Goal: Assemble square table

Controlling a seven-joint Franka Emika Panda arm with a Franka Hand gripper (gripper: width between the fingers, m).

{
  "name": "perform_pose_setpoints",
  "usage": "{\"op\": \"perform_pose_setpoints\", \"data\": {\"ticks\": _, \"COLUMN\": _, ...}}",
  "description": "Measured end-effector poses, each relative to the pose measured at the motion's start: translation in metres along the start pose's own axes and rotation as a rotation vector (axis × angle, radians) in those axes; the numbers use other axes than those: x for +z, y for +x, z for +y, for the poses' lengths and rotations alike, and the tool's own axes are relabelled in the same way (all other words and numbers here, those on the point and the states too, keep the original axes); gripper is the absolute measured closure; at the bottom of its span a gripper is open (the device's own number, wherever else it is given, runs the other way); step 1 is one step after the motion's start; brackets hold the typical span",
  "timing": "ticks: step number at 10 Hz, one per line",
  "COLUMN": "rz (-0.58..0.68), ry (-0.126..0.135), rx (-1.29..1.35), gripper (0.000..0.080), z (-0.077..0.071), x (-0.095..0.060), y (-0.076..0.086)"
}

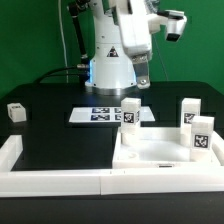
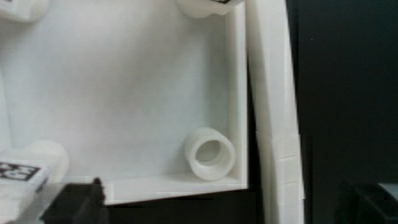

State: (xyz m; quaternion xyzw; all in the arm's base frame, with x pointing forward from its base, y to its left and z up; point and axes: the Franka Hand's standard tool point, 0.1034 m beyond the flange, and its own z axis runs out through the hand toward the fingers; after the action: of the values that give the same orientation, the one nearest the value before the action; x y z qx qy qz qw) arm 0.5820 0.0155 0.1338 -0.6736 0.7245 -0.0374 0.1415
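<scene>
- The square table top (image 1: 160,152), a white plastic tray with a raised rim, lies flat on the black tabletop (image 1: 55,135). It sits toward the exterior view's right, near the front edge.
- In the wrist view the tray fills most of the picture. Its smooth floor, one straight rim wall and a round corner socket (image 2: 214,155) just inside that wall are visible.
- A first leg (image 1: 130,113), short, white and tagged, stands upright at the tray's far corner on the exterior view's left.
- A second leg (image 1: 189,110) stands upright by the far rim on the exterior view's right. Whether it is inside the tray or just behind it cannot be told.
- A third leg (image 1: 202,133), with a black-and-white tag facing the camera, stands upright at the tray's side on the exterior view's right.
- A fourth leg (image 1: 15,112) rests on the tabletop well apart from the tray, at the exterior view's far left.
- The gripper (image 1: 141,78) hangs off the tabletop, touching none of the parts. In the wrist view its dark fingertips (image 2: 71,200) are spread wide, with nothing held between them.
- The marker board (image 1: 100,115) lies flat just behind the tray, in front of the robot arm's base (image 1: 110,65).
- Long white border rails (image 1: 60,183) run along the tabletop's front edge and around the corner on the exterior view's left.
</scene>
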Motion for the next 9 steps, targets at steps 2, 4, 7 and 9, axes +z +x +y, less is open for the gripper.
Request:
{"op": "perform_pose_setpoints", "data": {"ticks": 2, "rz": 0.001, "ry": -0.005, "rx": -0.111, "gripper": 0.0151, "z": 0.001, "x": 0.003, "y": -0.001}}
{"op": "perform_pose_setpoints", "data": {"ticks": 4, "rz": 0.001, "ry": -0.005, "rx": -0.256, "gripper": 0.0151, "z": 0.001, "x": 0.003, "y": -0.001}}
{"op": "perform_pose_setpoints", "data": {"ticks": 7, "rz": 0.007, "ry": 0.004, "rx": -0.6, "gripper": 0.0151, "z": 0.02, "x": -0.014, "y": 0.023}}
{"op": "perform_pose_setpoints", "data": {"ticks": 9, "rz": 0.022, "ry": 0.012, "rx": -0.847, "gripper": 0.0151, "z": 0.044, "x": -0.032, "y": 0.057}}
